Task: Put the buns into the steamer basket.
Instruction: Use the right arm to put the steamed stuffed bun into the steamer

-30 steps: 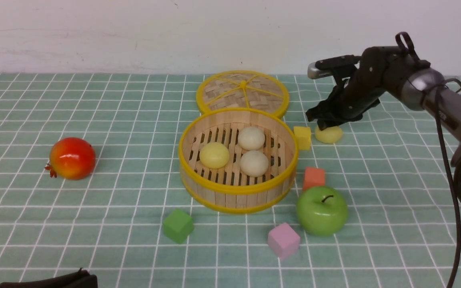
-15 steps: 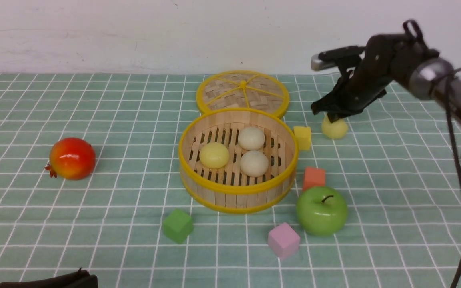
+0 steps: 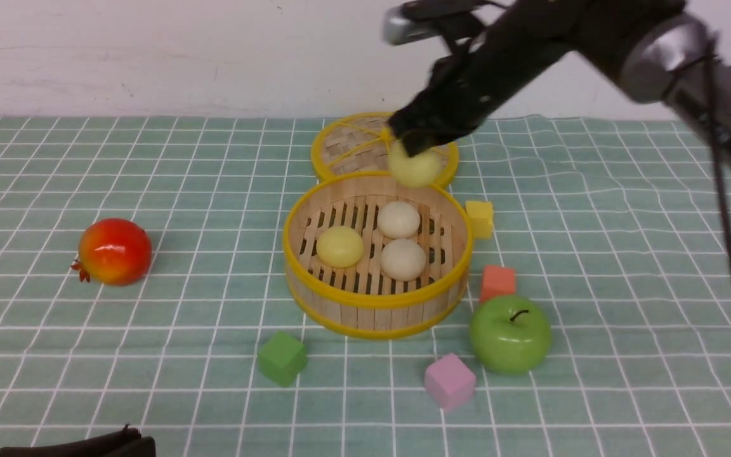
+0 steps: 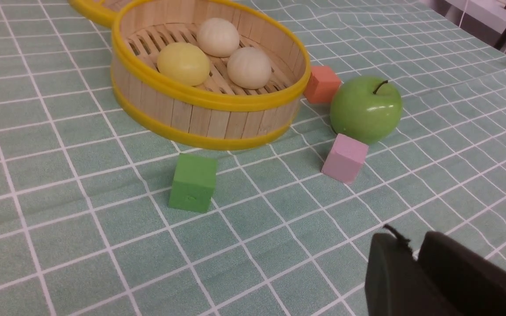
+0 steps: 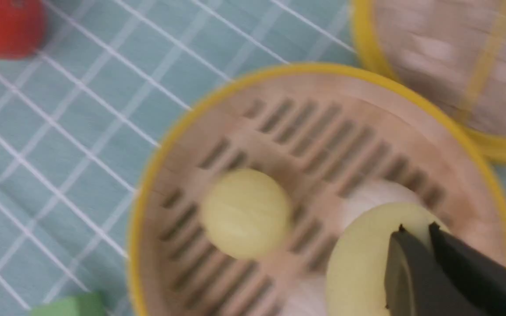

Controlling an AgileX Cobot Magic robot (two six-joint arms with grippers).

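In the front view, the fourth bun [image 3: 417, 169] is pinched by the right gripper [image 3: 411, 145]. It is held in the air over the far rim of the basket [image 3: 372, 314], in front of the lid [image 3: 349, 143]. A second ago it was lying on the cloth by the yellow block [image 3: 480, 218]. Three buns [image 3: 403, 259] are seen inside the basket, as before.

In the left wrist view, the left gripper [image 4: 413, 253] is seen with its fingers slightly open and nothing between them.

In the blurred right wrist view, the held bun is seen above the basket floor.
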